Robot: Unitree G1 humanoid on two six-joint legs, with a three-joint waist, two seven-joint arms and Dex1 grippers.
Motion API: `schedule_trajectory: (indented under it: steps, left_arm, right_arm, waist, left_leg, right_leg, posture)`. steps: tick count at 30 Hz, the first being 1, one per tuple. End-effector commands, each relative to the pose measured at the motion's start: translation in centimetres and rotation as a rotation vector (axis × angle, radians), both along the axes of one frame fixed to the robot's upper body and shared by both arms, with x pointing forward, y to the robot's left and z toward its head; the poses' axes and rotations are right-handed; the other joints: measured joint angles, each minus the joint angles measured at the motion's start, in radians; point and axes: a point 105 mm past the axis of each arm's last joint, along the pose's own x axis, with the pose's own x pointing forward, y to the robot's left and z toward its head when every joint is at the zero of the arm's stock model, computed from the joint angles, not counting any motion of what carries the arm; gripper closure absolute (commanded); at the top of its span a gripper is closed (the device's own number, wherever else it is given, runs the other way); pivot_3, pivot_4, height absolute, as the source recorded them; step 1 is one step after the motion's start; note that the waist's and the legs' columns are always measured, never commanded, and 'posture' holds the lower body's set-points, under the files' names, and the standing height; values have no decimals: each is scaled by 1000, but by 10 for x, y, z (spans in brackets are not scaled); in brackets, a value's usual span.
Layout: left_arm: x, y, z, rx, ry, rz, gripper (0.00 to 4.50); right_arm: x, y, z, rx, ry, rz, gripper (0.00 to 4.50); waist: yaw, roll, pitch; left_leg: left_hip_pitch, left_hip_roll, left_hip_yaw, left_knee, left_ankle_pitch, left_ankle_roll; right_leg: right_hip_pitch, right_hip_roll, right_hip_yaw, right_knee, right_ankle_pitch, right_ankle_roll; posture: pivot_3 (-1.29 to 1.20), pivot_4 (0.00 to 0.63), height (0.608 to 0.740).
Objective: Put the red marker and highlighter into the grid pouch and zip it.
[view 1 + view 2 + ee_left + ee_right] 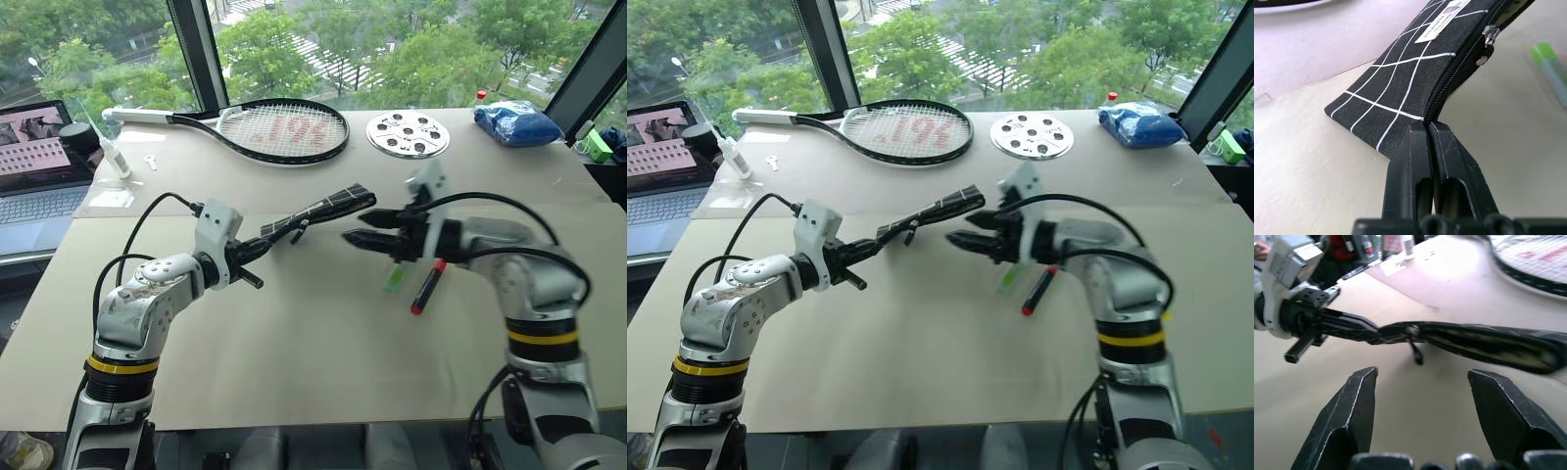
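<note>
Left end effector (257, 250) clamps one end of the grid pouch (328, 211), fingers pinched tight on the fabric by the zip; pouch is held up off the bench (294, 362), reaching toward the right arm. Zip looks part open, pull hanging near the middle. Right end effector (364, 228) is empty, fingers spread wide, just beside the pouch's free end. Red marker (428, 286) and highlighter (394, 279) both lie on the bench under the right arm, side by side, near each other. So nothing loaded yet: pouch opened at best. Left to do: both pens in, then zip shut.
</note>
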Motion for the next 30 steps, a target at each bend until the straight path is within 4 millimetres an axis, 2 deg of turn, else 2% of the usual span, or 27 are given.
schedule_trajectory:
  steps: [1,3,4,10,14,17,22,30]
  left_arm:
    - [-8,-2,5,23,-26,-58,4500]
    - [-8,0,-1,43,-9,-61,4500]
    - [-8,0,-3,50,-1,-64,4500]
    - [-6,-1,-9,80,27,-94,4500]
    - [-4,-3,-9,72,27,-102,4500]
    - [-2,-6,-9,61,29,-105,4500]
    - [0,-12,-10,36,28,-114,4500]
    - [3,-16,-13,20,24,-108,4500]
  right_arm:
    - [10,-40,0,17,40,-296,1237]
    - [12,-66,-13,3,97,-498,1237]
    - [8,-70,-18,-13,108,-540,1237]
    - [-9,-63,-31,-125,95,-661,1237]
    - [-15,-78,-33,-245,25,-782,1237]
    - [-19,-84,-33,-316,-16,-809,1237]
    - [-27,-79,-45,-309,28,-822,1237]
    - [-31,-72,-50,-261,80,-884,1237]
  waist:
    - [-3,0,0]
    - [-2,0,0]
    - [2,0,0]
    - [5,0,0]
    - [5,0,0]
    - [11,0,0]
    - [11,0,0]
    - [18,0,0]
  left_leg:
    - [0,0,0,0,-2,3]
    - [1,0,1,0,-3,5]
    - [1,0,1,0,-3,5]
    - [0,0,1,1,-3,5]
    - [0,0,1,1,-3,5]
    - [0,0,1,1,-3,5]
    - [1,0,1,1,-3,6]
    - [1,0,1,1,-3,6]
  right_leg:
    - [0,0,0,0,0,0]
    - [0,0,1,1,0,0]
    - [0,0,1,1,0,0]
    - [0,0,1,1,0,0]
    - [0,0,1,1,0,0]
    - [0,0,1,0,0,0]
    - [1,0,1,0,0,0]
    - [2,0,1,0,0,0]
  posture:
    - [0,150,740]
    - [0,150,740]
    - [0,150,740]
    - [0,150,740]
    - [0,150,740]
    - [0,150,740]
    - [0,150,740]
    - [0,150,740]
